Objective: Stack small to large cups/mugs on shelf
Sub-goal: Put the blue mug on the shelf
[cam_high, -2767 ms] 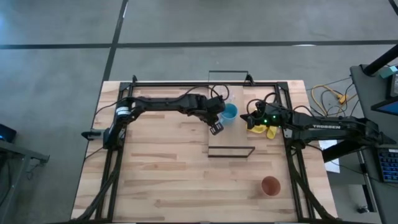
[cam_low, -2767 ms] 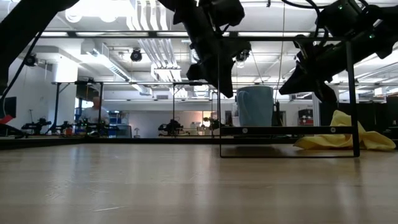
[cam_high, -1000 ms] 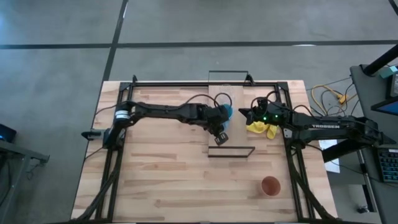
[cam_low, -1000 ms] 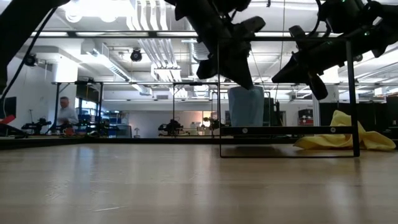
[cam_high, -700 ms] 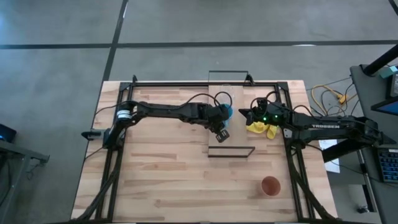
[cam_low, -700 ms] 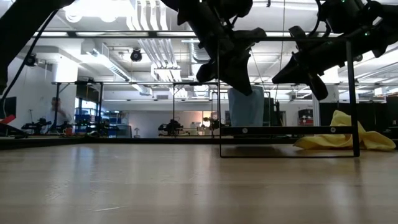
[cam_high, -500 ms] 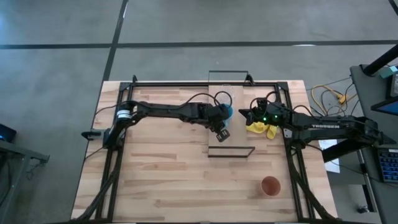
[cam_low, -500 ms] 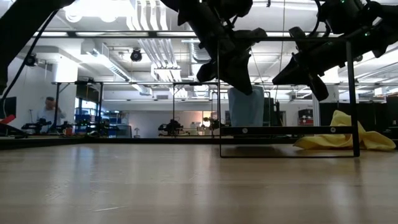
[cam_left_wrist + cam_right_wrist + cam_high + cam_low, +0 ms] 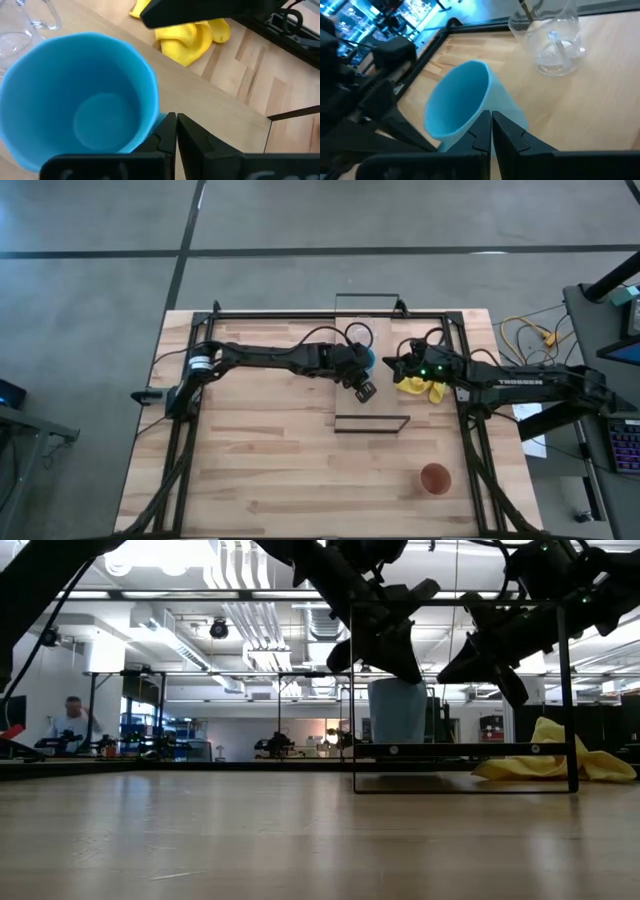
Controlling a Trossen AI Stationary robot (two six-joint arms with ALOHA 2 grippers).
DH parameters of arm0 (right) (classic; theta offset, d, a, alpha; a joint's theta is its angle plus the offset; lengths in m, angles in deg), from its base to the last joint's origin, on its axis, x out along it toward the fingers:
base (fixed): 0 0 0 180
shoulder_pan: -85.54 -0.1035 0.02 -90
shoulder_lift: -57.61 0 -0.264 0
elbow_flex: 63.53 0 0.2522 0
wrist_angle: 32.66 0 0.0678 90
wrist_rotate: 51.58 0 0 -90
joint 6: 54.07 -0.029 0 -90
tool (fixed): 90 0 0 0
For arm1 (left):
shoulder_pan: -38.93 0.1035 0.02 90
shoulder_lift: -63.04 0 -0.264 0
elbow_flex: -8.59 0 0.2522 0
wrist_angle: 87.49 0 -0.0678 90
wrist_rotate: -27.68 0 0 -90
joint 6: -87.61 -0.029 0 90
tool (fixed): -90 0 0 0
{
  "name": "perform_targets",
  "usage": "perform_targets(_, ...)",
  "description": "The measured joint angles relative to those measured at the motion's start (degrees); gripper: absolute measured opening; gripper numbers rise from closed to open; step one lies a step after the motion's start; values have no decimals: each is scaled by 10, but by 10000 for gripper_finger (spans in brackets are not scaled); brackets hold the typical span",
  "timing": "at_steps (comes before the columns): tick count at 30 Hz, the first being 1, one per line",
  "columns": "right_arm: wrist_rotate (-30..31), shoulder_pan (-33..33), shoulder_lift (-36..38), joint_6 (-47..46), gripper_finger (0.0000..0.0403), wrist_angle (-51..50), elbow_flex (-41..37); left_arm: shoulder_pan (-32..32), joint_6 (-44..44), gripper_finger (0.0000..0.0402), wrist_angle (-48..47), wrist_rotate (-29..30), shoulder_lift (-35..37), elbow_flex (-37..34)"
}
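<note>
Cups: you have three. The light-blue mug and the clear glass cup are on the shelf; the brown-orange cup sits alone near the table's near right corner, well apart from both arms.
Blue mug: it stands upright on the shelf board, mouth open upward, with the glass cup just beyond it on the far side.
Left gripper: your left arm reaches across to the shelf, its fingers pressed together just beside the mug's wall, with nothing between them.
Right gripper: it hangs at the shelf's right edge, above the cloth, fingers likewise closed and empty, pointing at the mug.
Cloth: one yellow cloth lies crumpled on the table, right of the shelf.
In the way: from table height, both arms cross behind the shelf's near wire frame.
Room: one person is far behind.
</note>
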Motion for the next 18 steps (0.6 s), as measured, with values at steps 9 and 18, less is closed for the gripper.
perform_targets(9, -47, -74, 32, -18, 8, 13, 0, 4, -11, 0, -8, 12, 3, 26)
perform_targets(18, -13, -140, 11, -26, 8, 13, 0, 8, -20, 0, -8, 12, 5, 64)
